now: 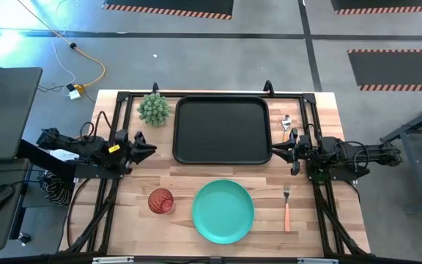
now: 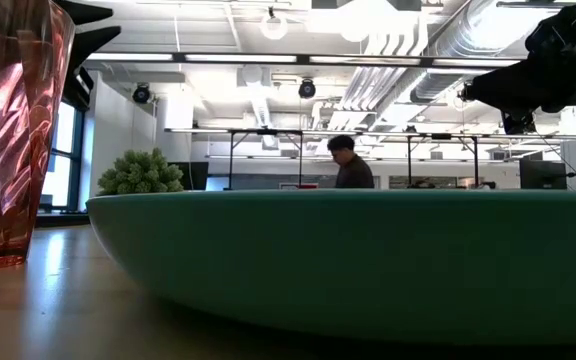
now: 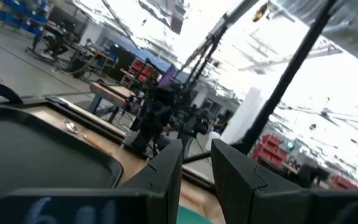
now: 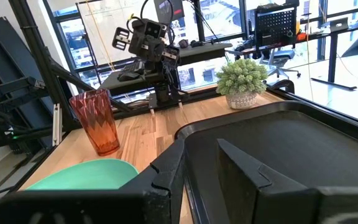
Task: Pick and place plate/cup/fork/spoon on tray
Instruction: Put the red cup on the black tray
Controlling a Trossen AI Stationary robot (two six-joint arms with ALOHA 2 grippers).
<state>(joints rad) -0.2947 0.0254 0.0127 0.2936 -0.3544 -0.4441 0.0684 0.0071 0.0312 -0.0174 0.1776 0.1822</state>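
High view: the tray (image 1: 223, 130) is seen empty at the table's (image 1: 182, 183) far edge between the left gripper (image 1: 151, 149) and right gripper (image 1: 275, 152), both slightly parted, with cup (image 1: 160, 201), plate (image 1: 223, 211) and fork (image 1: 286, 204) along the near edge and the spoon (image 1: 286, 122) by the tray's right rim.

spoon (image 1: 286, 122): partly hidden behind right arm, 2 o'clock of tray (image 1: 223, 130) | cup (image 2: 8, 120): cropped at low view's left edge | plate (image 2: 368, 260): blocks table beyond
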